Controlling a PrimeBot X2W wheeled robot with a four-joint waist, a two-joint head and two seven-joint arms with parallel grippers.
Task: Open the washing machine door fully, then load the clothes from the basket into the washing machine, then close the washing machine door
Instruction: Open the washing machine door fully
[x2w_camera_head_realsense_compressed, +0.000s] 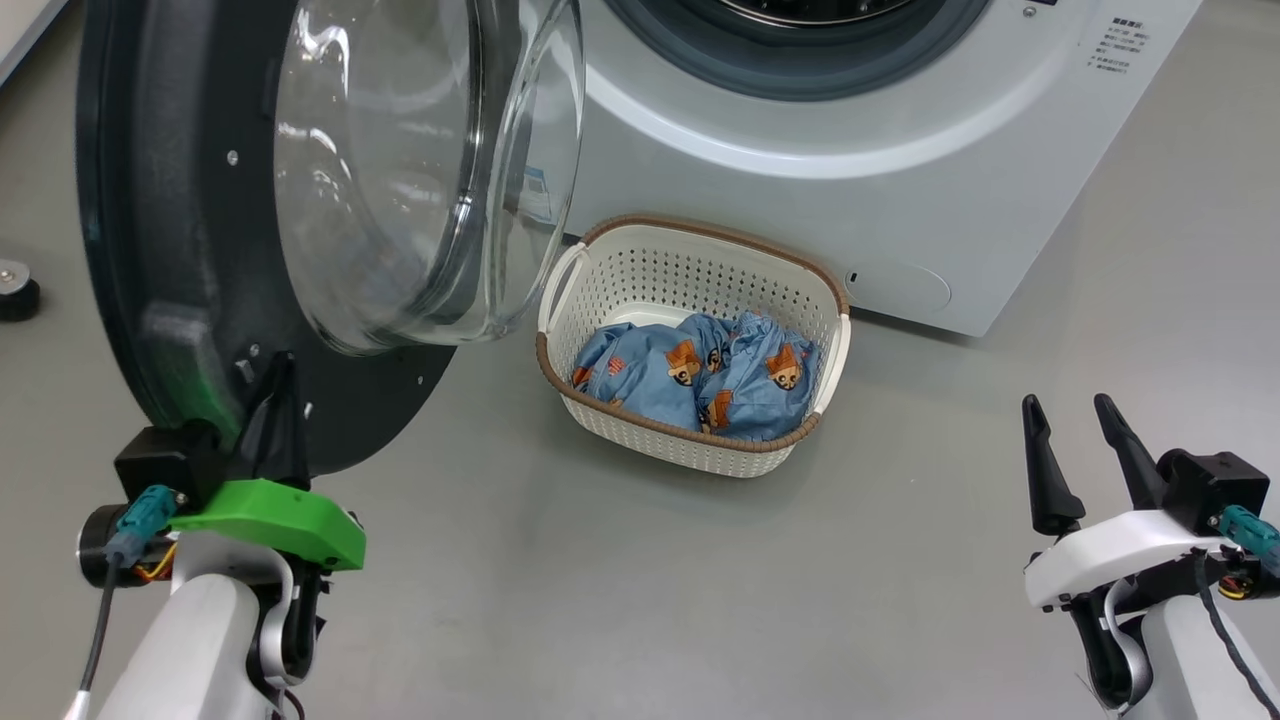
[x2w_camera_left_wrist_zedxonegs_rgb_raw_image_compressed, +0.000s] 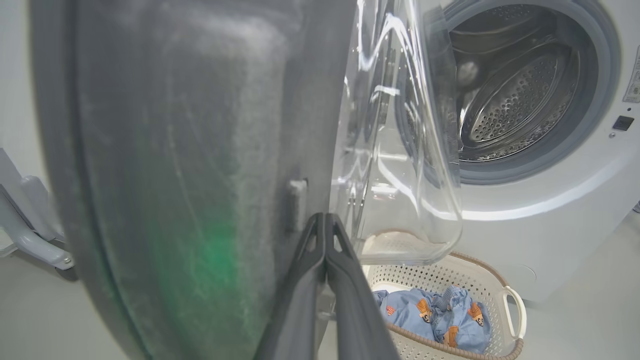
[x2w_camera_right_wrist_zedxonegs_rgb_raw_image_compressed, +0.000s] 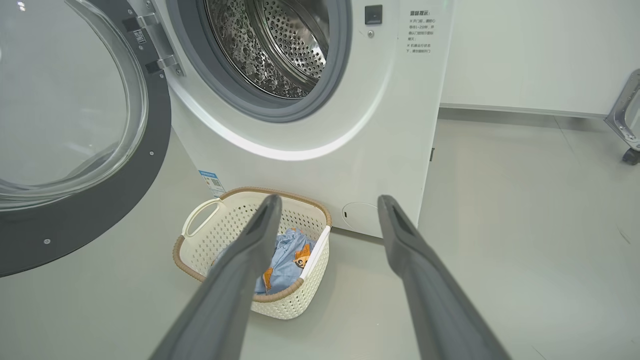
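Closed tight, my left claw (x2w_camera_left_wrist_zedxonegs_rgb_raw_image_compressed: 325, 220) sits just beside the rim of the washing machine door (x2w_camera_head_realsense_compressed: 180, 250), while my right claw (x2w_camera_head_realsense_compressed: 1066, 402) gapes wide, well apart from the basket (x2w_camera_head_realsense_compressed: 690, 272).

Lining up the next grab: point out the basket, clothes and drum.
basket (x2w_camera_head_realsense_compressed: 700, 270): head view, perforated far wall.
clothes (x2w_camera_head_realsense_compressed: 650, 375): head view, blue fabric.
drum (x2w_camera_right_wrist_zedxonegs_rgb_raw_image_compressed: 280, 50): right wrist view, perforated steel wall.

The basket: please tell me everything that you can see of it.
The basket is cream-white plastic, rectangular with rounded corners, its walls full of small holes. A brown woven-look band runs along its rim, and a white handle sits on each short side. It stands upright on the grey floor, close before the washing machine; whether they touch, I cannot tell. Light-blue clothes with orange figures lie inside it.
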